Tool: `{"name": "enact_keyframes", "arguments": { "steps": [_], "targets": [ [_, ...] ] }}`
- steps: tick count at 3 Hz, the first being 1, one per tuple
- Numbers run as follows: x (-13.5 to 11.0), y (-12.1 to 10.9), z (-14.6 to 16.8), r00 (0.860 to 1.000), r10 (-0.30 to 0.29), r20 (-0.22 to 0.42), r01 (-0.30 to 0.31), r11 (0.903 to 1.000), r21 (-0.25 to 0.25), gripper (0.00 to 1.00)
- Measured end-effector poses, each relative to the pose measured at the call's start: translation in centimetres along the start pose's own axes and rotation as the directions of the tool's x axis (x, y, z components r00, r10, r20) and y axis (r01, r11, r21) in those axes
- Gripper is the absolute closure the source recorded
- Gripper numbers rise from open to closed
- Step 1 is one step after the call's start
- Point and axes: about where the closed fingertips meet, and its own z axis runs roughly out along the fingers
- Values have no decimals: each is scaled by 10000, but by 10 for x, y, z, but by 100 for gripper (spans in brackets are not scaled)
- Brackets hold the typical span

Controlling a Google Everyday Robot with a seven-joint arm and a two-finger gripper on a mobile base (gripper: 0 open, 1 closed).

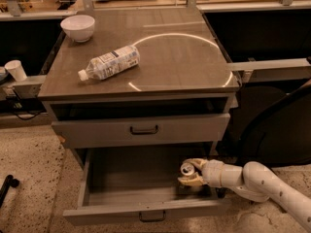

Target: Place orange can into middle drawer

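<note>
One orange can [186,168], a small orange-gold aluminium drink tin with a silver pull-tab top, sits upright low in the right-hand part of the middle drawer [107,215], the wide grey metal tray pulled out at the bottom of the cabinet. The pale two-finger gripper [185,172] reaches into the drawer from the right. Its fingers [192,181] lie closely on either side of the can, so it appears to be clamped on the can's body. Whether the can's base touches the drawer floor cannot be told.

A can this size is probably light. Its thin wall is stiff when squeezed gently and would dent under a hard pinch. The smooth, curved metal could slip or twist between flat pads. The best hold is across the middle of the body, not at the rim or tab, and the present hold looks to be about there. Letting go close to the floor should keep it from toppling or rolling.

By count there is one can, one gripper and two grey drawers. The lower drawer is open and the upper drawer [141,130] is closed. On the brown cabinet top [184,67] lie one clear plastic bottle [109,62], on its side, and one white bowl [77,27]. One white paper cup [17,70] stands off to the left.
</note>
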Motion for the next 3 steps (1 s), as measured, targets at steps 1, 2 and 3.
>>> {"name": "enact_keyframes", "arguments": {
  "steps": [1, 2, 3],
  "targets": [
    [11, 1, 11, 9983, -69, -576, 81, 9997, 213, 82],
    [11, -1, 11, 9982, -65, -594, 82, 9996, 279, 59],
    [11, 0, 11, 9982, -65, -594, 82, 9996, 278, 28]
  ]
}}
